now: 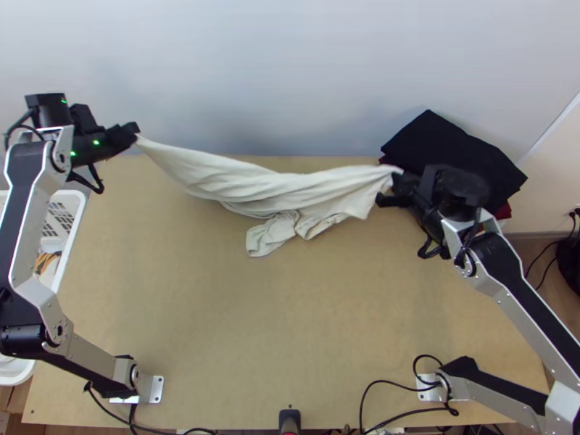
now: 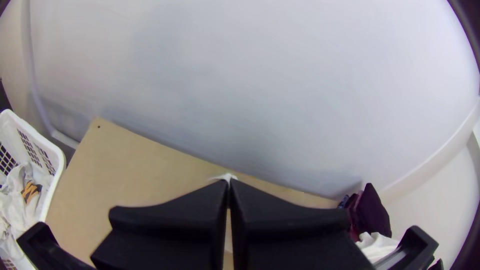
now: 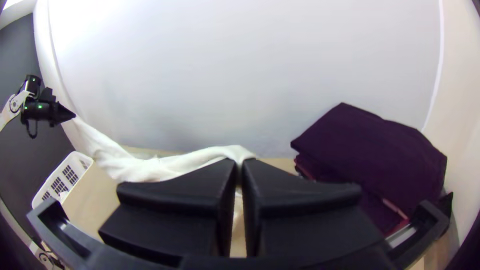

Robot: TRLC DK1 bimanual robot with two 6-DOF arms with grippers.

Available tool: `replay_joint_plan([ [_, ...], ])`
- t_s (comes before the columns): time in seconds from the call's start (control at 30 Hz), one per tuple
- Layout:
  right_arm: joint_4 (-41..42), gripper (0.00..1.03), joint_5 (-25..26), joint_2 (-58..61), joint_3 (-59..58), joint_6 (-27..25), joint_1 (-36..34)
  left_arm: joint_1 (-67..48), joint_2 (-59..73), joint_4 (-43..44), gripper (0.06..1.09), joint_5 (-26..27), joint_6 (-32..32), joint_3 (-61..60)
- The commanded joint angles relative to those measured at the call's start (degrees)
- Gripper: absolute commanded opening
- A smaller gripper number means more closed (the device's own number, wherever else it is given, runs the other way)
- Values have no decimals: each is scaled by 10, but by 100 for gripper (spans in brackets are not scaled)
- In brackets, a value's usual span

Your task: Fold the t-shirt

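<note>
T-shirt [image 1: 268,187] stretches bunched near twelve o'clock, its outline lost in folds, between the left gripper [image 1: 135,130] and right gripper [image 1: 394,190], each pinched closed on an end. Left arm [image 1: 23,203] partly hides the nine-o'clock basket [image 1: 77,217]; the left wrist view shows pale cloth [image 2: 15,202] inside.

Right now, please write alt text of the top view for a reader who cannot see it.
The left jaws and right jaws hold a cream shirt stretched between them over a wooden table, its middle bunched. Dark clothes lie at far right; a white basket stands at left.
</note>
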Motion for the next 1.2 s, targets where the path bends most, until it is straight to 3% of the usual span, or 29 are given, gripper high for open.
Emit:
replay_joint_plan([
  [0.0, -1, 3, 11, 5, 56, -15, 10, 9, -28, -11, 10, -14, -24, 47],
  [0.33, -222, 3, 1, 133, 319, 39, 5, 13, -34, -29, 10, -103, -8, 114],
  [0.67, -415, 3, -2, 283, 536, 45, -36, 12, -30, -57, 10, -218, 33, 150],
  [0.93, -410, 3, -12, 294, 630, 46, -62, 16, -35, -71, 10, -247, 44, 205],
  [1.17, -264, 3, -12, 239, 650, 6, -71, 8, -74, -8, 9, -274, 44, 218],
])
